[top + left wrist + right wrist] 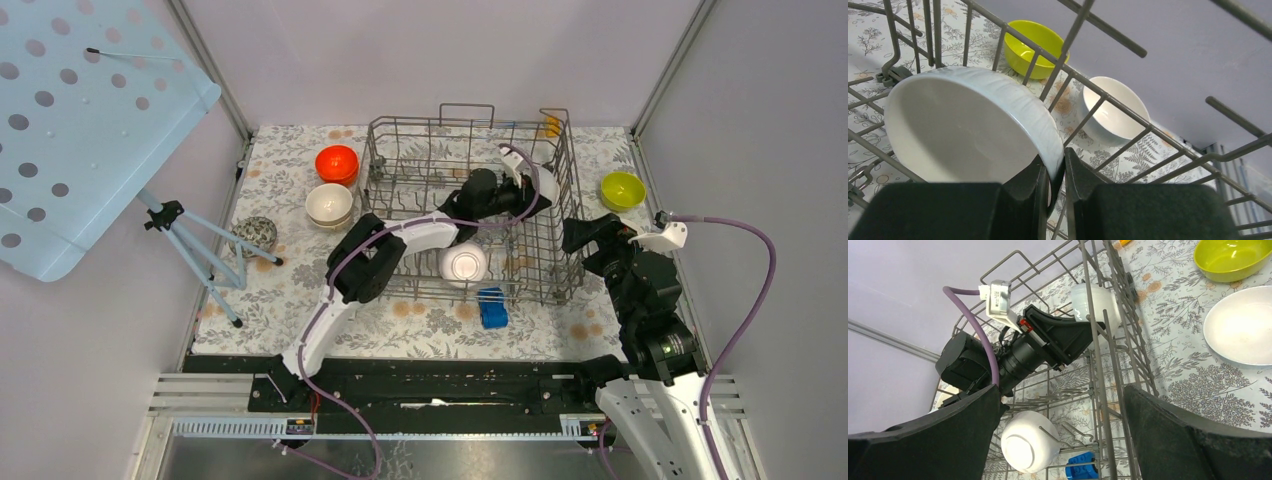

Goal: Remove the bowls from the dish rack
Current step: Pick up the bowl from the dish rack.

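Pincer [1057, 169], left, tight on white bowl [963, 127]

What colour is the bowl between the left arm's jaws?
The bowl is white, with a faintly ribbed outside. The left wrist view shows it best.

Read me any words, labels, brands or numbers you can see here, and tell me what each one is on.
No readable text anywhere.
The white bowl, yellow-green bowl, dish rack and blue toy car show no lettering.
The red tab on the left arm is too small to read.
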Robot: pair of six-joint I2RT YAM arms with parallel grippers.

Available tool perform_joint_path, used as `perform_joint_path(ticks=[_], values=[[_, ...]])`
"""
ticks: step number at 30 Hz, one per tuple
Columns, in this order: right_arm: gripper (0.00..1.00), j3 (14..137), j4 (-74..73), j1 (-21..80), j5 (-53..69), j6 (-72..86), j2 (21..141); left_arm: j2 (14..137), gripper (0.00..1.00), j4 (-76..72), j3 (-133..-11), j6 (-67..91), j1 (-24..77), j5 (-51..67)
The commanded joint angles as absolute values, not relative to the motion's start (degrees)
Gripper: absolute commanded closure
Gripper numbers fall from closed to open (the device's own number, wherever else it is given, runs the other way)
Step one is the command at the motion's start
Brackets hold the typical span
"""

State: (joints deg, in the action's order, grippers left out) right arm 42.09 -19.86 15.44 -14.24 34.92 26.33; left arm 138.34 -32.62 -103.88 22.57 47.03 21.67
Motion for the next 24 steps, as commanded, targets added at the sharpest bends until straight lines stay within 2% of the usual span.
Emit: perform_joint_path(ticks=[1, 7, 24], values=[[0.00, 42.4, -17.9, 16.2, -16.1, 34.3, 25.8, 131.3, 1.00, -48.8, -102.5, 30.4, 42.1, 22.6], [0.00, 42.5, -17.9, 16.1, -16.2, 34.2, 26.0, 130.8, 1.00, -56.6, -101.1, 39.0, 40.1, 25.2], [0.00, 42.7, -18.3, 16.2, -16.4, 34.2, 25.2, 126.2, 1.00, -64.8, -98.7, 49.5, 38.6, 28.4]])
